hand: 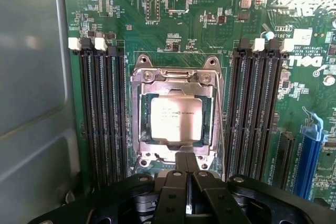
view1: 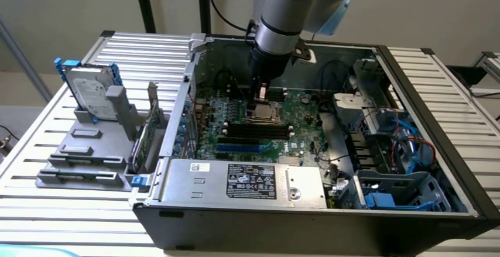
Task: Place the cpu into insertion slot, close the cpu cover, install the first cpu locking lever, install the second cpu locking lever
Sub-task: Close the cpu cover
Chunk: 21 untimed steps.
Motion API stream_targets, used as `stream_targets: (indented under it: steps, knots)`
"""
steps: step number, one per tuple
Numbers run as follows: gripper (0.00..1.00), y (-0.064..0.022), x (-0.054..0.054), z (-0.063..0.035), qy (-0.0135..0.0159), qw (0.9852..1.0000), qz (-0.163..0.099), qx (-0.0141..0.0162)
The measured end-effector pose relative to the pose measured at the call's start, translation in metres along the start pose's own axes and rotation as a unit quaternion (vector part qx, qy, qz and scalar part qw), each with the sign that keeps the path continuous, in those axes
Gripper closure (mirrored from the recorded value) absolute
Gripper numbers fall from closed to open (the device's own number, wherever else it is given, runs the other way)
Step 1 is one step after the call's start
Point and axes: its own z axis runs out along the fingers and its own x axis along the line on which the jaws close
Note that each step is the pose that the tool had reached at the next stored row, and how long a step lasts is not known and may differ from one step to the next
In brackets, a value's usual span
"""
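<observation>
A: Slatted desk (view1: 93,210) nearest, carrying the open computer case (view1: 312,225); the green circuit board (hand: 178,40) lies flat inside it.
B: Noted. End effector (hand: 187,158)?
A: Low over the board, fingers clenched together, nothing between them. The tips sit at the edge of the insertion slot (hand: 145,121), between the two banks of memory slots (hand: 102,114).
B: Cpu (hand: 176,119)?
A: Seated in the insertion slot, pale face up. The cpu cover (hand: 176,80) lies down over it, framing it. Cannot tell whether the tips touch the cover.

Pale silver cpu (hand: 176,120), silver cpu cover (hand: 174,78), green circuit board (hand: 210,38)
</observation>
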Motion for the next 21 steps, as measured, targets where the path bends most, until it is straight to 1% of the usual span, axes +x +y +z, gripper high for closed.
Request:
stream_targets:
  steps: [4,6,12,14,15,17,21]
  knots:
    - [0.89,-0.0025,0.000,0.0050,0.0000,1.0000,0.000,0.0005]
    - [0.89,-0.0031,0.000,0.0070,0.0000,1.0000,0.000,0.0015]
    - [0.89,-0.0021,0.001,0.0148,-0.0002,1.0000,0.000,0.0025]
    - [0.89,-0.0020,0.001,0.0158,-0.0005,1.0000,0.000,0.0028]
    - [0.89,-0.0019,0.001,0.0161,0.0000,1.0000,0.000,0.0028]
    - [0.89,-0.0022,0.001,0.0144,0.0004,1.0000,0.000,0.0038]
    - [0.89,-0.0047,0.002,0.0029,0.0003,1.0000,0.000,0.0056]
